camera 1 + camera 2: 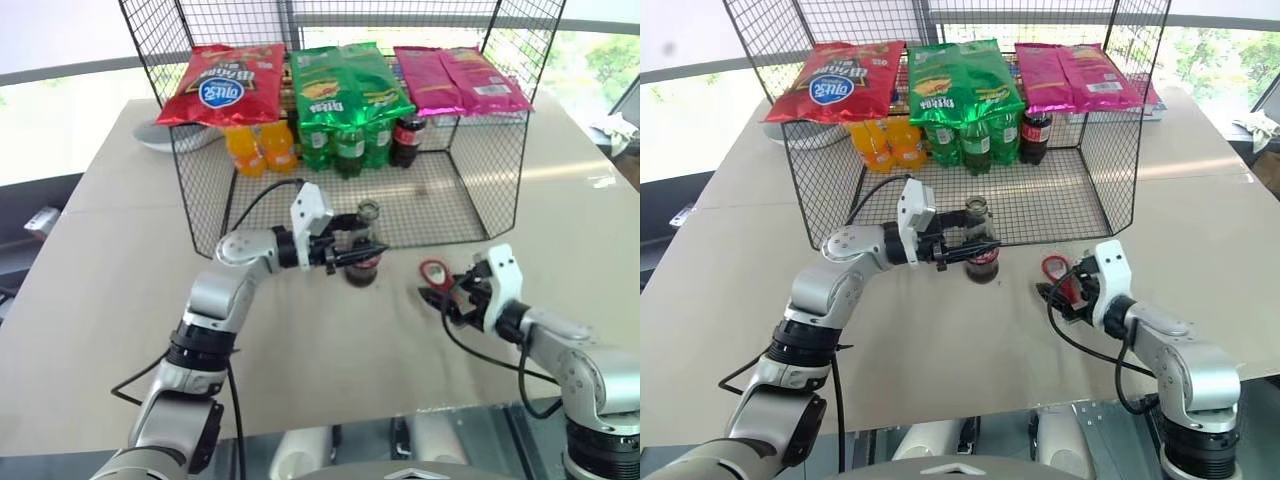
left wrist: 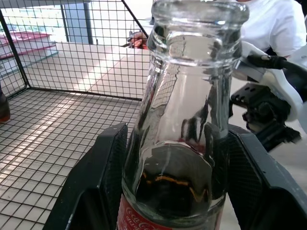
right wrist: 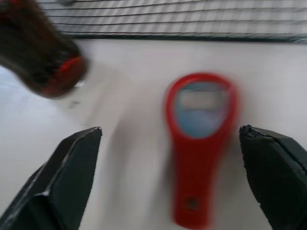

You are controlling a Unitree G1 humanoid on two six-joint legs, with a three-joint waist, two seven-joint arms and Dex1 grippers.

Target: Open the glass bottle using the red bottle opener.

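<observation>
While the glass bottle (image 1: 362, 252) is kept upright on the worktop (image 1: 120, 290), just before the wire basket (image 1: 480, 215), it is pinched at the shoulder by the left tool (image 2: 172, 191), evidently to steady it; no cap is seen on its mouth. Beside it, the red bottle opener (image 3: 199, 143) lies flat between the spread fingers of the right tool (image 1: 440, 297), unheld.

The left tool (image 1: 352, 250) is covering the middle of the glass bottle (image 1: 364, 262) in the head views, and the left wrist view's edge is cutting off the bottle's base. The red bottle opener (image 3: 199, 143) is showing blurred in the right wrist view, its markings unreadable. The right tool (image 1: 440, 292) is partly hiding the opener's handle from the head camera.
</observation>
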